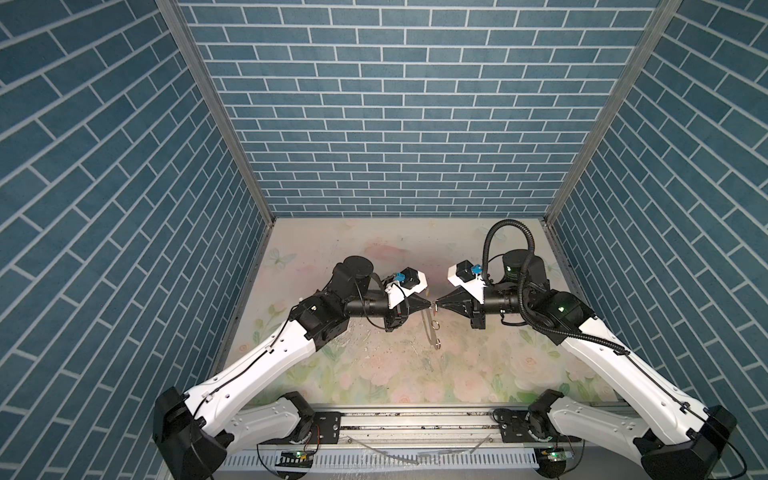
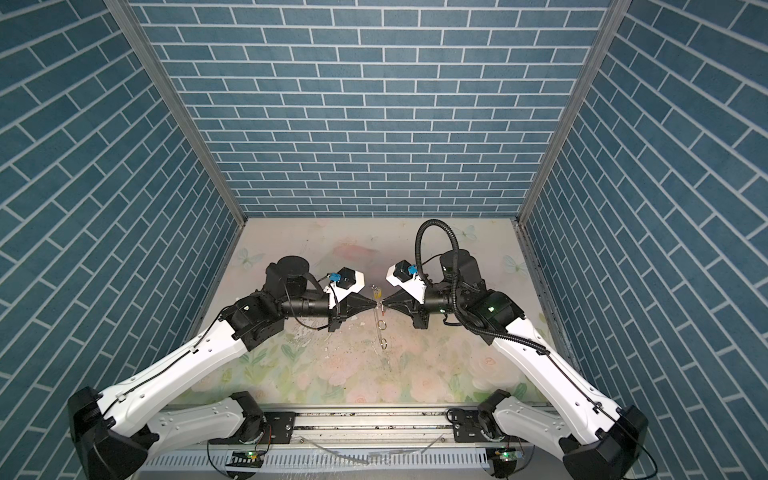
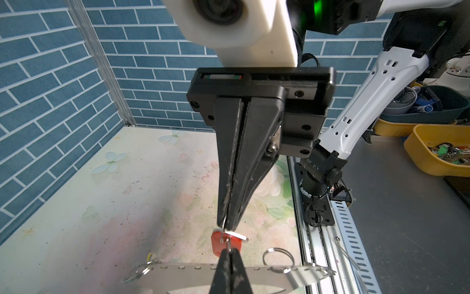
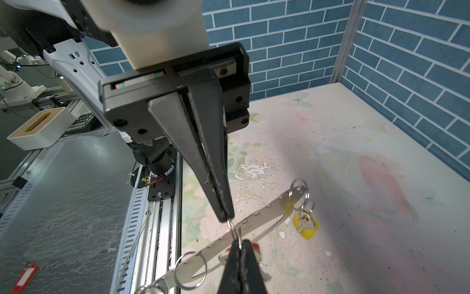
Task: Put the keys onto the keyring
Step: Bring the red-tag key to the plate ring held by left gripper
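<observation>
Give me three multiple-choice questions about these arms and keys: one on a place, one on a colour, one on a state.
1. The yellow-tagged key is: A inside a box; B on a ring at one end of the metal strip; C under a cloth.
2. The other key's tag is: A red; B green; C blue.
3. The left pincer and right pincer are: A both wide open; B one open, one shut; C both shut on a small ring.
Answers: B, it is linked to the strip's end ring; A, red shows beside the pincer tips; C, closed jaws meet tip to tip on the ring's wire.
</observation>
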Controlling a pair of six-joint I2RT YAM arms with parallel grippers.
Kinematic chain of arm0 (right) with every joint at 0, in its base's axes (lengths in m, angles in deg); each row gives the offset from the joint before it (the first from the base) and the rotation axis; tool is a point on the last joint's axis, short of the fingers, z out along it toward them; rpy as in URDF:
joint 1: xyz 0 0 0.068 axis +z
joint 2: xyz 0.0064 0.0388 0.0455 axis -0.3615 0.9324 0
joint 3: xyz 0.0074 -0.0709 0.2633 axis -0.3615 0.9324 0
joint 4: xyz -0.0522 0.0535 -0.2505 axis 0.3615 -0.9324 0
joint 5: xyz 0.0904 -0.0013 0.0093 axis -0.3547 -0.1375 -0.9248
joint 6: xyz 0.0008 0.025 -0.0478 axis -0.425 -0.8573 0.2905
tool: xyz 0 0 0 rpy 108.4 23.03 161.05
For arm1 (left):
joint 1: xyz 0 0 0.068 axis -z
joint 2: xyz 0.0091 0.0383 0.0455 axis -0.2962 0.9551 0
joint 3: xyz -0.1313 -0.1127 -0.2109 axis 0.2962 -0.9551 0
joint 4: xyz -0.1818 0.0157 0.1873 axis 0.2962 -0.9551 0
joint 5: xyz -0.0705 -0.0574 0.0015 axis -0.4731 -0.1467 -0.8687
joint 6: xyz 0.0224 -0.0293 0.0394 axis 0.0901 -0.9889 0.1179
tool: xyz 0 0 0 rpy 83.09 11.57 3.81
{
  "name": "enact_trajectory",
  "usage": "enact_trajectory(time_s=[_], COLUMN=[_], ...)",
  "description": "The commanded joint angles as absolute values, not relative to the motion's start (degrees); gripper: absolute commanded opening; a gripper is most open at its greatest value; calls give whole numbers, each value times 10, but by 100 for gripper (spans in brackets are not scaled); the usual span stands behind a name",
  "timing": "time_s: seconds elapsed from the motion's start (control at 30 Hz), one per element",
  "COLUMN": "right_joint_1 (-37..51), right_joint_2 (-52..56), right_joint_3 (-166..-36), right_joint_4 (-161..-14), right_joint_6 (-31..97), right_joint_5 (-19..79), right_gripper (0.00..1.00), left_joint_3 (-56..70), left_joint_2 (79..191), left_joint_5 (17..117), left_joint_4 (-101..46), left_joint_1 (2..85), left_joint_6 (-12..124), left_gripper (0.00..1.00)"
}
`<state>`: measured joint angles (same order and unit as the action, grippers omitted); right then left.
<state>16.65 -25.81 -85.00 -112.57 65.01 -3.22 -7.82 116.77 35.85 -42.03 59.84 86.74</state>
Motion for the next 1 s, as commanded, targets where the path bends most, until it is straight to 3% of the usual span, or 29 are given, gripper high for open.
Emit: enact_trajectory(time_s=[0.0, 0.97], right_joint_1=[165, 165], right_joint_2=[-259, -265], right_joint_3=[-881, -880], right_joint_4=[-1135, -1125], right_joint_6=[685, 681], right_joint_5=[-54, -65], right_gripper=[0, 0], left_joint_3=[-66, -66], left_joint_2=[1160, 1160], left_joint_5=[351, 348], left_joint_4=[-414, -416], left_joint_1=[596, 596], left_joint_6=[875, 876], left_gripper=[0, 0])
